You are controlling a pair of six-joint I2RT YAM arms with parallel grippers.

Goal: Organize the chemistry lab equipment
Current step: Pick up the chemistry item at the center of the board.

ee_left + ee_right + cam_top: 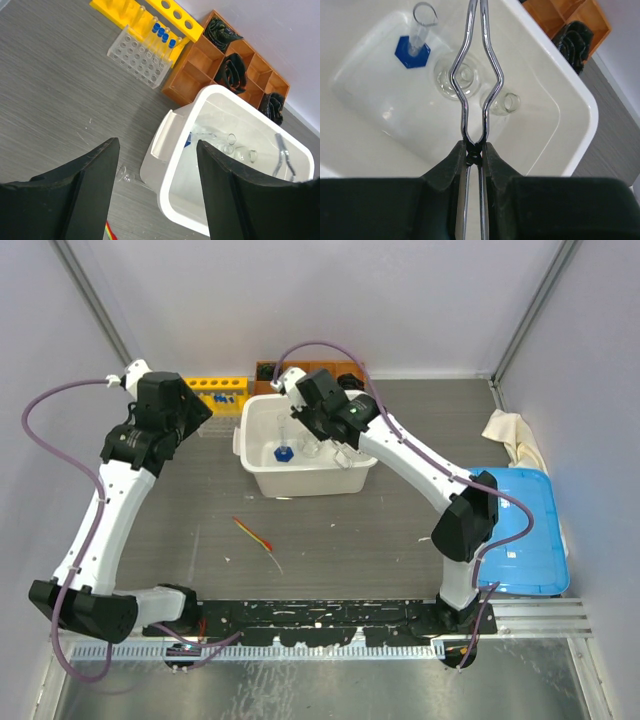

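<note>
Right fingers [450,165] clamped on metal tongs [485,120], tongs hanging over white bin [555,75] above flasks [455,75]. Best: lower slowly, release clear of glass. Left fingers [95,170] apart, empty, over table [60,90] beside bin.

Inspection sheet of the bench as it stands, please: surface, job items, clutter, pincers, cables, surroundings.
Surface: dark grey table, a few pale flecks near the front.
Job's things: white tub holds flasks and a blue-based cylinder; capped tubes stand where the clear rack meets the yellow rack; red-orange stick lies loose on the table; small glass piece beside the tub.
Clutter: blue lid and cloth at the right edge; wooden organizer with black items behind the tub.
Pincers: left pincer open, empty, by the tub; right pincer shut on metal tongs over the tub.
Cables: purple cables loop off both arms.
Surroundings: pale walls; metal rails in the corners and along the front edge.
</note>
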